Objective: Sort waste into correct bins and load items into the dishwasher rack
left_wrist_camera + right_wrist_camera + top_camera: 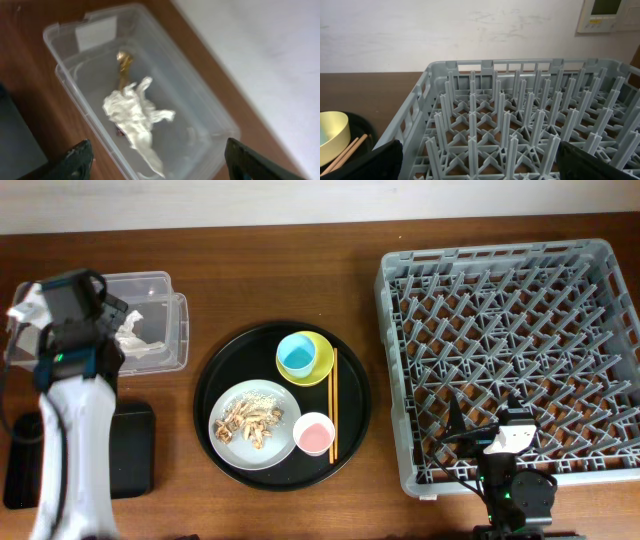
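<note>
My left gripper (159, 162) hangs open over the clear tub (200, 107). Crumpled white paper (134, 116) with a gold bit (124, 60) lies inside the tub, free of the fingers. On the round black tray (225, 370) a grey-white plate (228, 402) carries tan food scraps (250, 423). A light-blue cup (297, 355) sits in the yellow-green bowl (318, 370). A pink cup (314, 433) and the chopsticks (333, 402) lie beside them. My right gripper (485, 162) is open and holds nothing, above the near edge of the grey dishwasher rack (520, 125).
A shallow black rectangular tray (132, 448) lies on the wooden table near the left arm (75, 395), just below the tub (165, 320). The rack (510, 350) fills the right side of the table. A pale wall runs along the table's far edge.
</note>
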Robot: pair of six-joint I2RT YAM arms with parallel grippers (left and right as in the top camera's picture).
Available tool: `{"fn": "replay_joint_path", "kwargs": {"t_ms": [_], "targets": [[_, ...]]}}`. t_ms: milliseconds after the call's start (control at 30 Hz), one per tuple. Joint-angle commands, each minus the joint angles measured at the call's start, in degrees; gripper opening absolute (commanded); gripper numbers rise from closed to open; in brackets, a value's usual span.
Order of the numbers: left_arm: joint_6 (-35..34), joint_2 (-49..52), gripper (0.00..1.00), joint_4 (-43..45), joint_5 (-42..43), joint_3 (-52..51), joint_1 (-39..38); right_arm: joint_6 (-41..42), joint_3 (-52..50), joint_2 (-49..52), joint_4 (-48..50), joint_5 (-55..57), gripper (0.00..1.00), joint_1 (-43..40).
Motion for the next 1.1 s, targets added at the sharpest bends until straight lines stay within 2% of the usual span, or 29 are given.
{"fn": "replay_joint_path", "kwargs": {"t_ms": [0, 67, 133, 267, 367, 467, 567, 633, 667, 700, 733, 767, 900, 1067], "targets": [[-0.02, -15.50, 0.87, -7.87, 13.62, 0.85, 0.13, 0.09, -0.42, -0.33, -0.20, 0.50, 0.98, -0.28], [0.00, -20.87, 0.99, -13.38, 18.82, 0.85, 0.13, 0.09, -0.42, -0.33, -0.20, 0.50, 0.98, -0.28], [0.00, -26.86, 0.99, -22.21, 23.17, 0.85, 0.13, 0.09, -0.42, -0.33, -0.20, 0.50, 0.99, -0.28], [2.03, -32.52, 0.99, -36.81, 24.72, 0.76, 0.13, 0.09, -0.42, -0.33, -0.20, 0.50, 0.99, -0.28], [10.73, -33.90, 0.99, -42.42, 31.08, -0.04, 0.09, 0.09, -0.42, -0.33, -0.20, 0.50, 0.98, -0.28], [23.52, -33.46, 0.99, -44.00, 40.57, -1.84, -0.83, 0.09, -0.42, -0.33, -0.20, 0.50, 0.98, -0.28], [26.29, -32.85, 0.98, -45.09, 43.36, -4.79, -3.21, 0.09, -0.42, -0.33, -0.20, 0.50, 0.98, -0.28], [26.29, -32.06, 0.89, -44.35, 43.19, -7.19, -5.66, 0.09, -0.42, -0.33, -0.20, 0.50, 0.98, -0.28], [26.23, -31.23, 0.78, -43.60, 43.17, -8.63, -7.43, 0.09, -0.42, -0.33, -0.20, 0.50, 0.98, -0.28], [26.23, -30.16, 0.75, -42.80, 43.06, -9.81, -9.18, 0.09, -0.42, -0.33, -0.20, 0.50, 0.98, -0.28], [26.23, -29.51, 0.67, -42.36, 42.66, -10.36, -10.10, 0.09, -0.42, -0.33, -0.20, 0.50, 0.98, -0.28], [26.21, -28.20, 0.58, -41.57, 41.38, -11.19, -11.63, 0.09, -0.42, -0.33, -0.20, 0.50, 0.98, -0.28], [25.44, -22.91, 0.36, -38.91, 36.09, -13.07, -15.89, 0.09, -0.42, -0.33, -0.20, 0.50, 0.98, -0.28], [25.29, -13.44, 0.36, -35.87, 32.50, -13.42, -22.36, 0.09, -0.42, -0.33, -0.20, 0.50, 0.98, -0.28]]}}
